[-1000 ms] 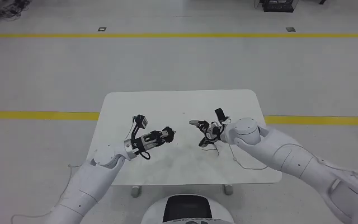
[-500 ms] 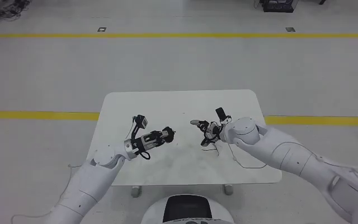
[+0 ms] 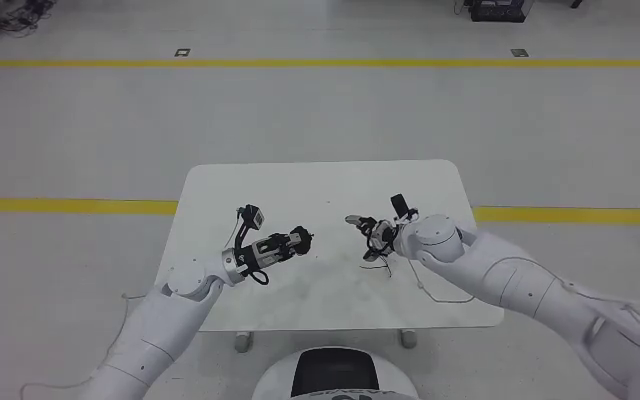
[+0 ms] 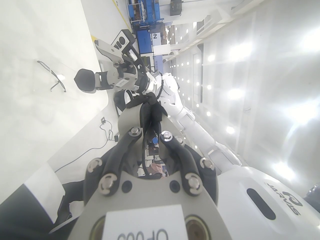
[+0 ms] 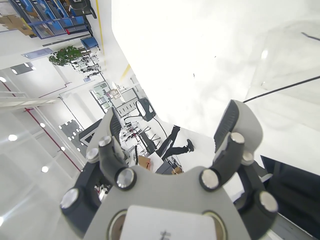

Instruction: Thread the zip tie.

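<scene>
Left end effector [image 3: 303, 238] above desk [image 3: 250, 185], centre-left, fingers closed together. Dark bit at tips, cannot tell what. Right end effector [image 5: 172, 116] faces it, near but apart, fingers spread wide, nothing between them. Zip tie [image 4: 51, 71] lies flat on desk: thin black strip, near one fingertip of right end effector.

Both arms bend inward. The left gripper [image 3: 300, 238] has its fingers pressed together; the right gripper [image 3: 362, 227], facing it across a gap, has its fingers spread wide.
</scene>
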Robot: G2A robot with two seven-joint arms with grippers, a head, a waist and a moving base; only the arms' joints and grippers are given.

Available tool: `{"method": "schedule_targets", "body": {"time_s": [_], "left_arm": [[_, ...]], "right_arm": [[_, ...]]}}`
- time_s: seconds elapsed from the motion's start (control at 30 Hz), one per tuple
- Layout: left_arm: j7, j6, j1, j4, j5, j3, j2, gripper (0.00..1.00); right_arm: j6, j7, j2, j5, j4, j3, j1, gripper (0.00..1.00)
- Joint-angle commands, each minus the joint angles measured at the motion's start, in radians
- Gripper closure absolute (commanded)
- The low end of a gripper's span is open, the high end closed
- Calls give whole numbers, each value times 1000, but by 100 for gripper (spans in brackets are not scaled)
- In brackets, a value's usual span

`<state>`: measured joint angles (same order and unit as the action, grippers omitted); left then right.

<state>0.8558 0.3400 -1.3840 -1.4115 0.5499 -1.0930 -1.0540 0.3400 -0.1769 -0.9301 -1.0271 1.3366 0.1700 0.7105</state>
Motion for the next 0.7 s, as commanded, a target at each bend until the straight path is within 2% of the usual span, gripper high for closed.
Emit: {"method": "schedule_targets", "body": {"time_s": [0.0, 0.37, 0.47, 0.67], "left_arm": [[0, 0, 0, 0, 0, 0, 0, 100], [0, 0, 0, 0, 0, 0, 0, 100], [0, 0, 0, 0, 0, 0, 0, 100], [0, 0, 0, 0, 0, 0, 0, 100]], "right_arm": [[0, 11, 1, -6, 0, 0, 3, 0], [-2, 15, 2, -2, 4, 0, 7, 0], [0, -1, 2, 85, 17, 0, 11, 0], [0, -118, 8, 278, 23, 0, -12, 0]]}}
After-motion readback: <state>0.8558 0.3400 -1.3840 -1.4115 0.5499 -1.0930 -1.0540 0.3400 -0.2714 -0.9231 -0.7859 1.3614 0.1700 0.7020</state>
